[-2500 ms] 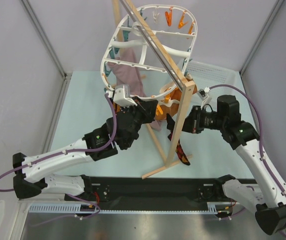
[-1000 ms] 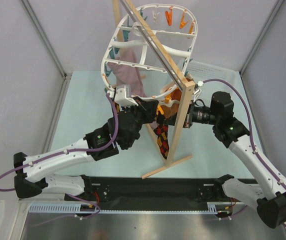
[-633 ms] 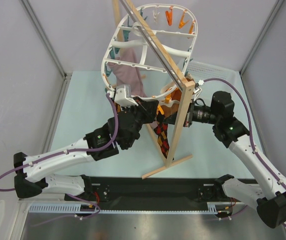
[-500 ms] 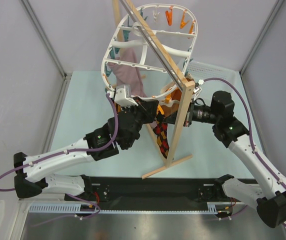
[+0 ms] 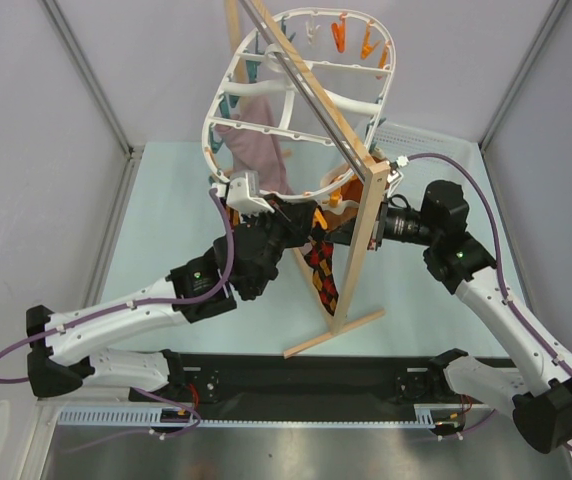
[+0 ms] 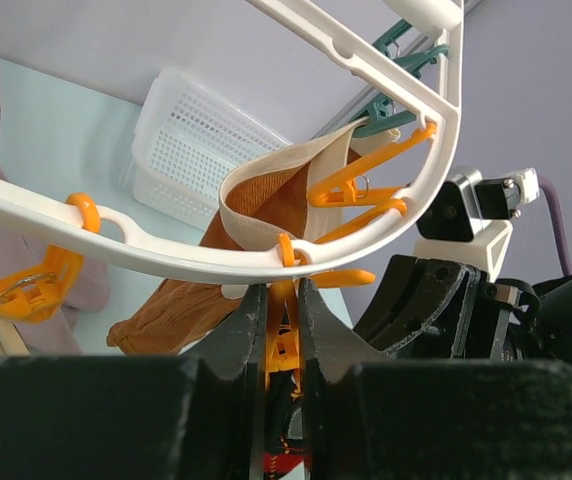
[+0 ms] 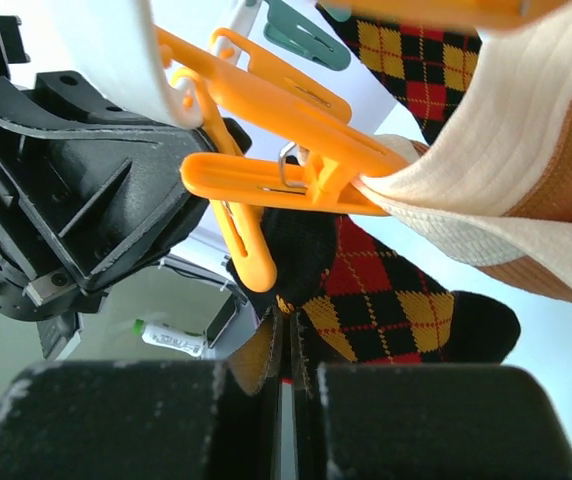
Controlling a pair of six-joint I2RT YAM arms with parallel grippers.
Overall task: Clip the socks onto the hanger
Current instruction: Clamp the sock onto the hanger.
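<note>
The white oval hanger [image 5: 296, 100] hangs tilted from the stand, with orange and teal clips round its rim [image 6: 166, 255]. My left gripper [image 5: 304, 226] is shut on an orange clip [image 6: 284, 335] under the rim, squeezing its handles. My right gripper [image 5: 344, 232] is shut on the top edge of a black, red and yellow check sock [image 5: 321, 275], holding it up against that clip [image 7: 238, 240]. The sock [image 7: 386, 300] hangs down from there. My right gripper's fingers [image 7: 286, 345] pinch its cuff. A second check sock [image 7: 416, 50] shows higher up near a teal clip.
The wooden stand with its metal rod [image 5: 354, 250] rises between my two arms. A mauve-pink cloth [image 5: 256, 150] and an orange garment with a cream band [image 6: 266, 215] hang from the hanger. A white mesh basket [image 5: 421, 145] sits at the back right.
My right gripper has lifted the sock from low beside the stand up to the clip held by my left gripper, then edged slightly left. The left arm has barely moved.
</note>
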